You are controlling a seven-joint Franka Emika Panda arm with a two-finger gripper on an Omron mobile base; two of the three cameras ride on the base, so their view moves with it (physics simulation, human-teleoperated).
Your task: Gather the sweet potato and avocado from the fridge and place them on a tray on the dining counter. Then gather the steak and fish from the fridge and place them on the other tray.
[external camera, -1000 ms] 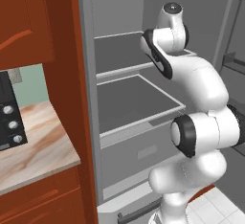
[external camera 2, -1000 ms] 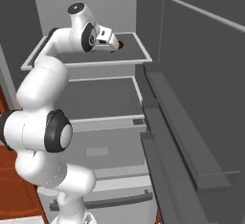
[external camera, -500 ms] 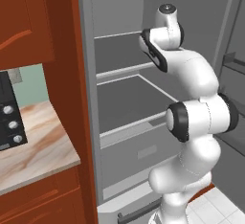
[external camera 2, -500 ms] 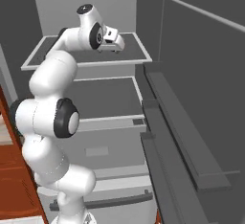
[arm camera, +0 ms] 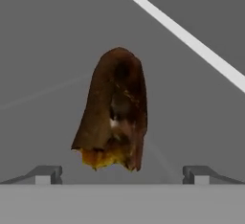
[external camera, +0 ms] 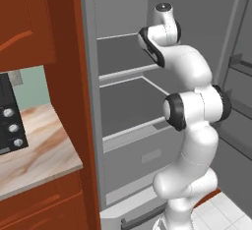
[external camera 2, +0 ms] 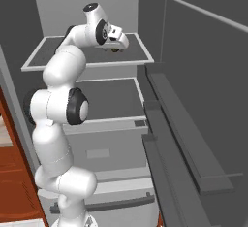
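Left to right you've got the wood cabinet (external camera: 59, 76), then the open fridge (external camera: 123, 126), your gripper (arm camera: 119, 175) with jaws spread wide, holding nothing, over the sweet potato lying on the upper shelf (external camera 2: 58, 58).

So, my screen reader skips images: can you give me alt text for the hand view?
A brown, yellow-edged lump, probably the sweet potato, lies on a grey fridge shelf, centred between the open gripper's two dark fingertips. A white line crosses the upper right.
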